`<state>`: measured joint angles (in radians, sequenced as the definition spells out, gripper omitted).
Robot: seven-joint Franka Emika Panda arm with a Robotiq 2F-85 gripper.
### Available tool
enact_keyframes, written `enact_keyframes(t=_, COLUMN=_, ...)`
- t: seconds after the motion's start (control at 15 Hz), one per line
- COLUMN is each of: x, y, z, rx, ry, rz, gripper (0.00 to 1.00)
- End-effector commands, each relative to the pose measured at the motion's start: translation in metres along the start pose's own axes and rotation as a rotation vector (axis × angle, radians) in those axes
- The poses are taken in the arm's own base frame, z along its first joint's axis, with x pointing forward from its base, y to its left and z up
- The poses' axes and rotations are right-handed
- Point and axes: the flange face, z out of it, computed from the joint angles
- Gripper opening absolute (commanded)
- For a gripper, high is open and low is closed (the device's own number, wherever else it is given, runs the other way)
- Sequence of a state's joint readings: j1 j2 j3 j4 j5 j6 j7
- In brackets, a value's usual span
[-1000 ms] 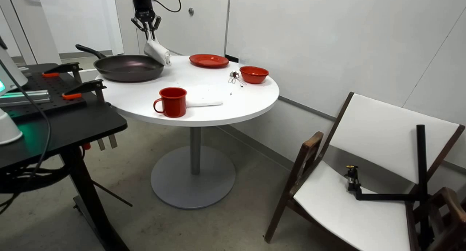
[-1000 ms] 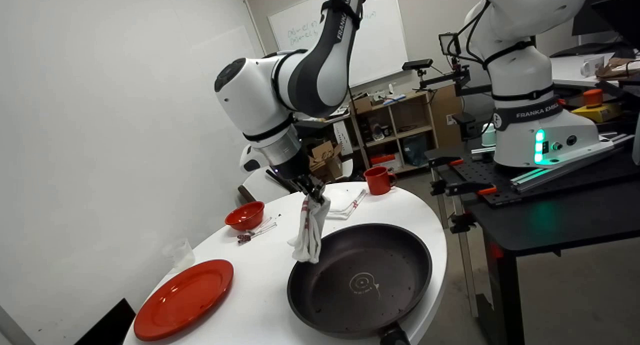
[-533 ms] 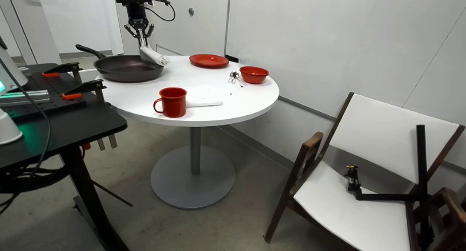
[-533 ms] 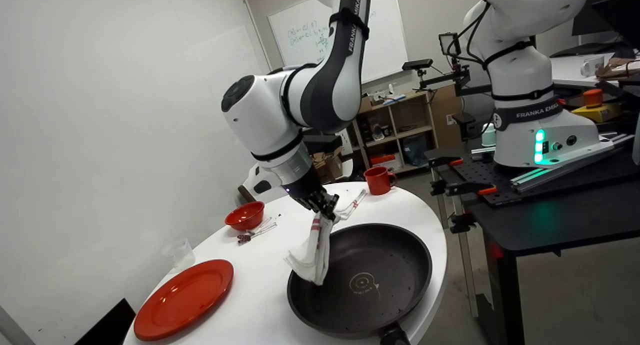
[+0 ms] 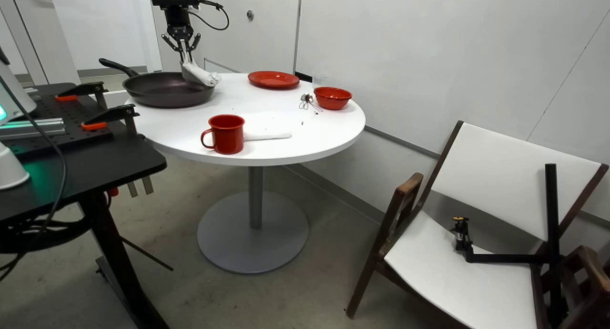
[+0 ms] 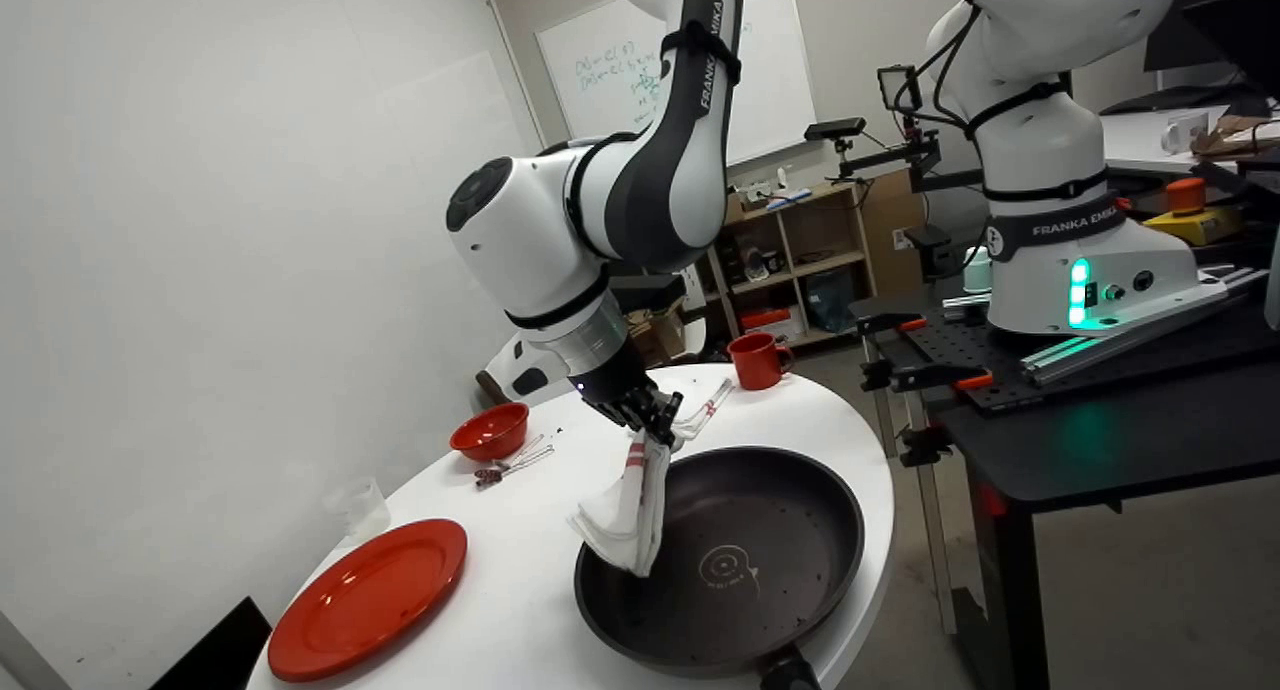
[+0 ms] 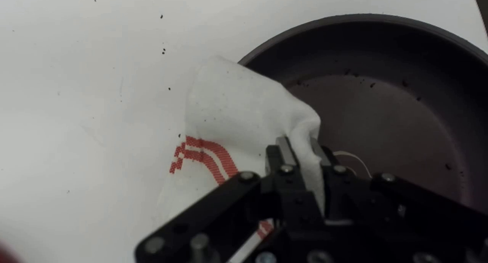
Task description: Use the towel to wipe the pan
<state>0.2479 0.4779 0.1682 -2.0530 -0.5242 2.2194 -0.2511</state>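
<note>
My gripper (image 5: 186, 57) is shut on a white towel with red stripes (image 5: 200, 75), above the near-wall edge of the dark frying pan (image 5: 167, 99). In an exterior view the gripper (image 6: 662, 432) points down and the towel (image 6: 622, 525) hangs over the pan's rim, its lower end partly inside the pan (image 6: 760, 610). In the wrist view the gripper (image 7: 301, 150) pinches a fold of the towel (image 7: 244, 99), which spreads over the rim and the table. Dark crumbs lie in the pan (image 7: 389, 122). Whether the towel touches the pan floor is unclear.
A red mug (image 5: 228, 136) and a second folded towel (image 6: 712, 410) are on the round white table (image 5: 305, 148). A red plate (image 6: 370, 600), a red bowl (image 6: 490, 432), a whisk (image 6: 510, 467) and a clear cup (image 6: 362, 510) stand along the wall side.
My gripper has moved down and toward the pan with the towel, mostly in the first half second. The towel's lower end now hangs lower inside the rim. The pan has not moved.
</note>
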Motion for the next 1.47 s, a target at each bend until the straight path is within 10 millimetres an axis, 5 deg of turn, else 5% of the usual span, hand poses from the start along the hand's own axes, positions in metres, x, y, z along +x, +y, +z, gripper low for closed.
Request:
enact_keyframes(t=0.0, x=0.0, y=0.0, z=0.0, rx=0.0, ry=0.0, rz=-0.001, gripper=0.12)
enact_keyframes(t=0.13, x=0.0, y=0.0, z=0.0, rx=0.0, ry=0.0, rz=-0.001, gripper=0.04)
enact_keyframes(t=0.47, x=0.021, y=-0.011, z=0.016, rx=0.027, ry=0.1, rz=-0.031, gripper=0.04)
enact_keyframes(t=0.93, x=0.057, y=-0.06, z=0.041, rx=0.16, ry=0.269, rz=-0.093, gripper=0.04)
enact_keyframes(t=1.4, x=0.055, y=-0.09, z=0.092, rx=0.401, ry=0.326, rz=-0.199, gripper=0.04)
